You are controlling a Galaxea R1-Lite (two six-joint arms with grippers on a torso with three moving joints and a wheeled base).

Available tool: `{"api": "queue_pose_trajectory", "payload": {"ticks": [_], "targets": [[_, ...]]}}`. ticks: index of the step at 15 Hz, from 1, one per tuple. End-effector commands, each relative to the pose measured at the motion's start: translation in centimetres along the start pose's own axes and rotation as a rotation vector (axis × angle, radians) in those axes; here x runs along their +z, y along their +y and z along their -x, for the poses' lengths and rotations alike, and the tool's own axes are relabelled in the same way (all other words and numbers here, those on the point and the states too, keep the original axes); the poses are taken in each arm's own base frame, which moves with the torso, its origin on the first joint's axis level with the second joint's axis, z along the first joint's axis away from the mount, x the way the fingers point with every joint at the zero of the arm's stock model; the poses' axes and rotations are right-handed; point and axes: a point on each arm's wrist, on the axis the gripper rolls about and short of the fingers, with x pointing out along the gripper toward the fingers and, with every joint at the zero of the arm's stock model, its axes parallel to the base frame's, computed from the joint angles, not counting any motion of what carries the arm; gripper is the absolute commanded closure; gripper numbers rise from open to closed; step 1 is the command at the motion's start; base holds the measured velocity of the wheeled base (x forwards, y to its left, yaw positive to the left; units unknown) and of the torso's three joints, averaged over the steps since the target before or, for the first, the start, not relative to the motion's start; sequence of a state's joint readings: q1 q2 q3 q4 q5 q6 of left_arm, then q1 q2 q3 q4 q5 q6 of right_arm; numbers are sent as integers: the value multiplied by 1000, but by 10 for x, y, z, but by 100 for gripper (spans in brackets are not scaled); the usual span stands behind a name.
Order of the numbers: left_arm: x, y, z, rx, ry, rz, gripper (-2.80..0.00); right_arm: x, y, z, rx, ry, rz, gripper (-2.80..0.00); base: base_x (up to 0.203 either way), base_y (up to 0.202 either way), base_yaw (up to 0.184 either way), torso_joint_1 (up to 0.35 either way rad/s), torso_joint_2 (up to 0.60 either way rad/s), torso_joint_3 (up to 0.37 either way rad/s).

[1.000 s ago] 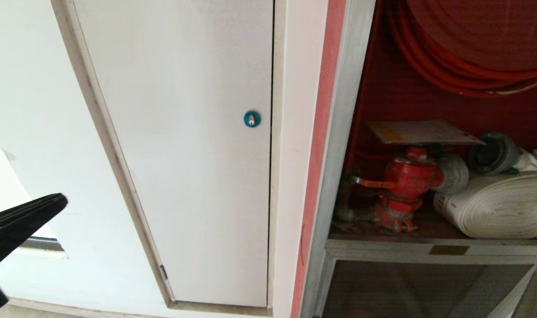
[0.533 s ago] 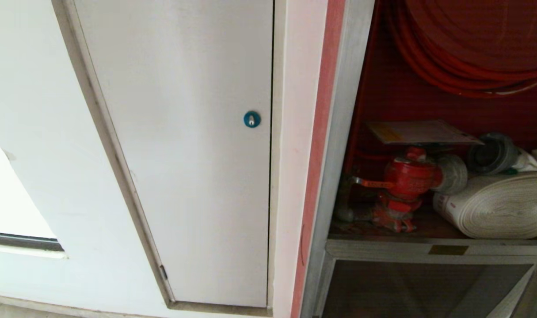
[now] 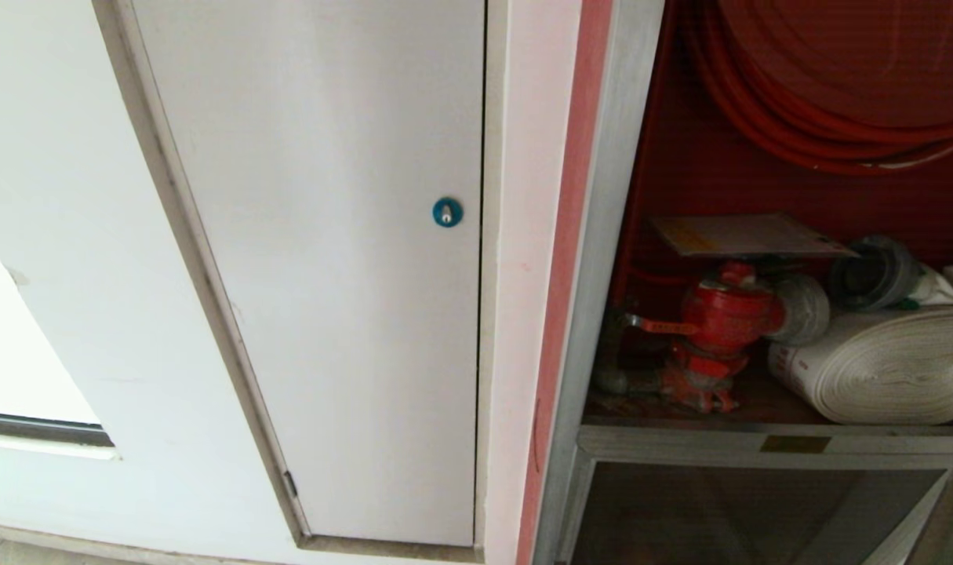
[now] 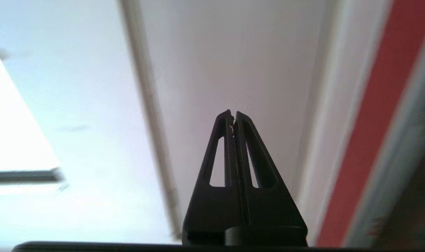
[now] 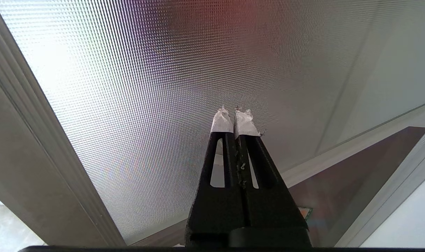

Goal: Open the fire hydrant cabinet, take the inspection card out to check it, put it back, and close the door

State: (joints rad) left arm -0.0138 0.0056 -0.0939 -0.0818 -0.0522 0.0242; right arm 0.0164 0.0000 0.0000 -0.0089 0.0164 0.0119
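Observation:
The fire hydrant cabinet (image 3: 601, 235) stands open on the right of the head view, red inside. The inspection card (image 3: 747, 234) lies flat on top of the red valve (image 3: 723, 314), under the red hose reel (image 3: 837, 94) and beside the white rolled hose (image 3: 884, 369). Neither arm shows in the head view. My left gripper (image 4: 233, 113) is shut and empty, pointing at the plain white door (image 4: 240, 56). My right gripper (image 5: 234, 111) has white-taped tips, is shut and empty, and faces a ribbed glass pane (image 5: 146, 87). The dark door (image 5: 355, 182) with a green-edged sticker corner (image 5: 305, 212) shows beyond that pane.
A plain white door (image 3: 327, 275) with a round blue lock (image 3: 447, 212) fills the left half of the head view. A pink-red strip (image 3: 570, 275) runs between it and the cabinet frame. Below the cabinet shelf sits a smaller dark panel (image 3: 743, 510).
My left gripper was at the lower left edge of the head view a second ago and has since dropped out of that view. Nothing inside the cabinet has moved.

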Motion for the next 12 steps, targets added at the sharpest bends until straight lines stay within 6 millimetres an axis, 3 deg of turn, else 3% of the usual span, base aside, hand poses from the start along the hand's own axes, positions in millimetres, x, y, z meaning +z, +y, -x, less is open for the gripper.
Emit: {"api": "queue_pose_trajectory", "payload": {"ticks": [1, 12], "targets": [[-18, 1, -3, 48, 47, -30, 0, 0, 0, 0, 1, 3, 0, 0, 0, 0, 0, 0, 0, 0], [-35, 1, -3, 52, 168, 1, 0, 0, 0, 0, 1, 3, 0, 0, 0, 0, 0, 0, 0, 0]]}}
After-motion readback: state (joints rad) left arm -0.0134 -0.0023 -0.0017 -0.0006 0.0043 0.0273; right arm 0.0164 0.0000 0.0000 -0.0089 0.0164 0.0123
